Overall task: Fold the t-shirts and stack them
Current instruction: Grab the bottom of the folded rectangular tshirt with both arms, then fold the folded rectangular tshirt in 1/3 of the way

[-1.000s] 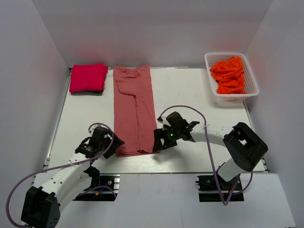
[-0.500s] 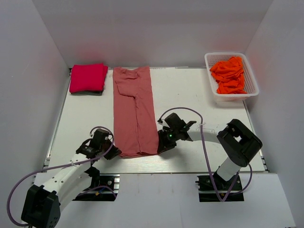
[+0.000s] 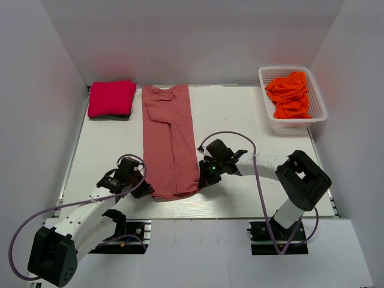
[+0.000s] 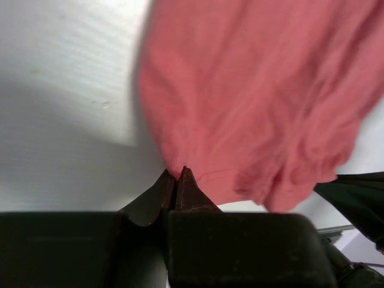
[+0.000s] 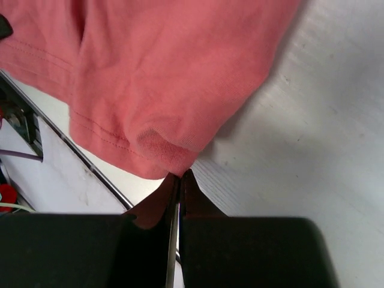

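While left fingers [image 4: 155, 198] and right fingers [image 5: 157, 204] pinch tight on hem corners of the dusty salmon-pink cotton t-shirt [image 3: 171, 141], folding's on.
Next: lift evenly towards its collar.

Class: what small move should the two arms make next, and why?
The left gripper and right gripper are each shut on a near corner of the dusty salmon-pink cotton t-shirt, which lies in a long strip. So probably lift both corners slightly together, to start the fold.
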`<state>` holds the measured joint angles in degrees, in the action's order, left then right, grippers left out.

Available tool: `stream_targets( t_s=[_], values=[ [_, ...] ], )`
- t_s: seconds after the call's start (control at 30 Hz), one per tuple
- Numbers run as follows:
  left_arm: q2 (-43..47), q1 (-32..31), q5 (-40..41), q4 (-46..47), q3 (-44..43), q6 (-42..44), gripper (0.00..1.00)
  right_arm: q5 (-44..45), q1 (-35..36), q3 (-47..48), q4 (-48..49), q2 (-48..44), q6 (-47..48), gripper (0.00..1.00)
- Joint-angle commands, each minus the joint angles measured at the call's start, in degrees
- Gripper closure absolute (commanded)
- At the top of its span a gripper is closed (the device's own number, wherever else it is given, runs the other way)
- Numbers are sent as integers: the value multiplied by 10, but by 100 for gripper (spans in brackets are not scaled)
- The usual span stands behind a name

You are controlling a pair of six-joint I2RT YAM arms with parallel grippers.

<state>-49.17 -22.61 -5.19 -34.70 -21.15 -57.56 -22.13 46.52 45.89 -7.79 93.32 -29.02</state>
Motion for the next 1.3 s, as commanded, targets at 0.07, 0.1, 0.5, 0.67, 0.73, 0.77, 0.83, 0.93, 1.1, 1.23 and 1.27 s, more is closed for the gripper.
stream_targets(
  t_s=[0.07, 0.1, 0.5, 0.67, 0.73, 0.77, 0.83, 0.93, 1.1, 1.23, 1.27],
  values=[
    [-10, 11, -9, 46, -48, -11, 100, 34, -3, 82, -43, -11, 14, 100],
    [-16, 11, -1, 52, -55, -11, 100, 38, -4, 106, -48, -9, 18, 100],
    [-206, 39, 145, 23, -287, -17, 100, 132, -43, 339, -165, 98, 51, 100],
    [-232, 51, 163, 38, -340, -12, 100, 140, -63, 433, -189, 146, 77, 100],
    [-251, 58, 163, 45, -352, -12, 100, 137, -67, 463, -195, 166, 85, 100],
    [-256, 65, 163, 55, -358, -2, 100, 137, -72, 482, -202, 173, 88, 100],
    [-280, 72, 163, 67, -365, 5, 100, 134, -78, 510, -209, 193, 95, 100],
    [-305, 78, 135, 102, -377, 12, 100, 125, -84, 536, -209, 215, 99, 100],
    [-362, 91, 113, 138, -405, 12, 100, 111, -97, 583, -212, 250, 99, 100],
    [-396, 102, 113, 147, -425, 19, 100, 100, -107, 606, -207, 280, 101, 100],
    [-402, 107, 113, 147, -432, 19, 100, 98, -109, 609, -203, 282, 101, 100]
  ],
)
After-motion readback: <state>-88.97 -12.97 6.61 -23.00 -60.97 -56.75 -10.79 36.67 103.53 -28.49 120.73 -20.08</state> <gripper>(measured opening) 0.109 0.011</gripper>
